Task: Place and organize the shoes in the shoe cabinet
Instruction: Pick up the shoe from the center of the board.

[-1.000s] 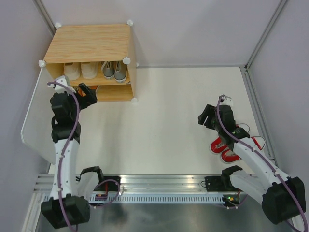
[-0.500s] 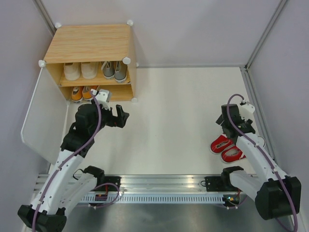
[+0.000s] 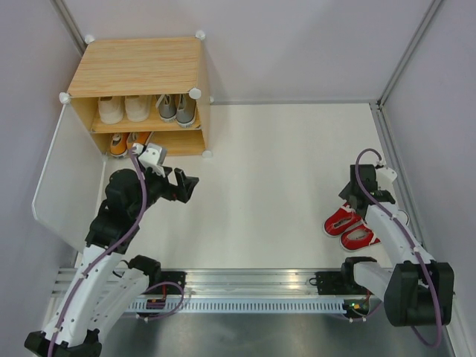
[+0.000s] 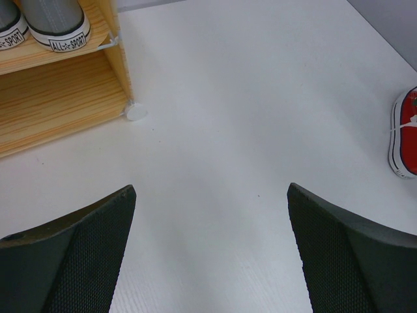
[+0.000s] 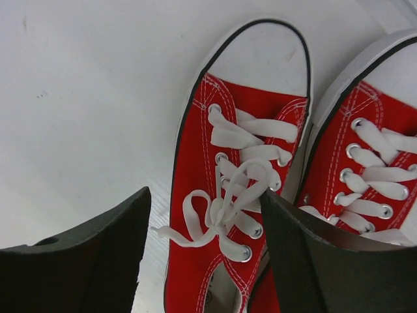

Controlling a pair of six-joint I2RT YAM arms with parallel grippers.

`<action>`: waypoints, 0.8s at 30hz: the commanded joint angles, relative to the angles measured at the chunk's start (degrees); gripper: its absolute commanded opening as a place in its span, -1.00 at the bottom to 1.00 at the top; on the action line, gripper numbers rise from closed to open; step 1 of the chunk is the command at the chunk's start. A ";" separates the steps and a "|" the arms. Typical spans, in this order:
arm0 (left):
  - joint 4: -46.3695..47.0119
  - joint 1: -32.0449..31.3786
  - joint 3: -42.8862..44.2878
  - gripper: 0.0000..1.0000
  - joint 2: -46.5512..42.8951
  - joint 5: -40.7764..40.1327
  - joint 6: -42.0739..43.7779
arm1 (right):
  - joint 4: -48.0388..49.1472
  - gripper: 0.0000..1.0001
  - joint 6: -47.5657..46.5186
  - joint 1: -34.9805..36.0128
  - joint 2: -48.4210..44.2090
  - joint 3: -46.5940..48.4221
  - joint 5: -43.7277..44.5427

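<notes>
White links with black joints on the left arm point(image 3: 103, 256) and right arm point(image 3: 394, 232); thin purple cable point(image 3: 138, 208) looped along each; dark, mesh-textured pads point(image 4: 78, 261) lining the jaws.

White table point(image 3: 275, 186) — grey walls point(image 3: 297, 52) (metal corner posts point(image 3: 405, 52)) — evenly lit.

Bare table point(image 3: 275, 171) from the left gripper point(image 4: 210, 189) at 9 o'clock across to the red pair point(image 3: 349, 227) at 4 o'clock; nothing stands between. Cabinet point(image 3: 141, 67) at 11 o'clock: top shelf filled side to side by the cream pair point(image 3: 124, 108) and grey pair point(image 3: 177, 109). Lower shelf: orange shoes point(image 3: 123, 143) on the left, right half bare wood, front open. Door point(image 3: 71, 178) stands wide open at 9 o'clock, walling that side. Right gripper point(image 5: 205, 195) straddles one red shoe point(image 5: 234, 195); its mate point(image 5: 371, 176) lies just beside, crowding the inner finger.
</notes>
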 commanded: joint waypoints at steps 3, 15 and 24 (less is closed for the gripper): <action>2.35 -0.70 -0.62 0.99 -0.63 1.89 1.45 | 6.65 0.30 -1.17 -2.90 4.78 -1.92 -10.20; 2.88 -0.70 -1.32 0.99 -2.12 1.01 1.54 | 7.19 -0.99 -3.71 -2.99 0.23 -5.09 -18.99; 2.87 -0.70 -1.59 0.99 -3.18 0.14 1.62 | 4.55 -0.99 -4.77 -1.67 -7.25 -0.27 -28.22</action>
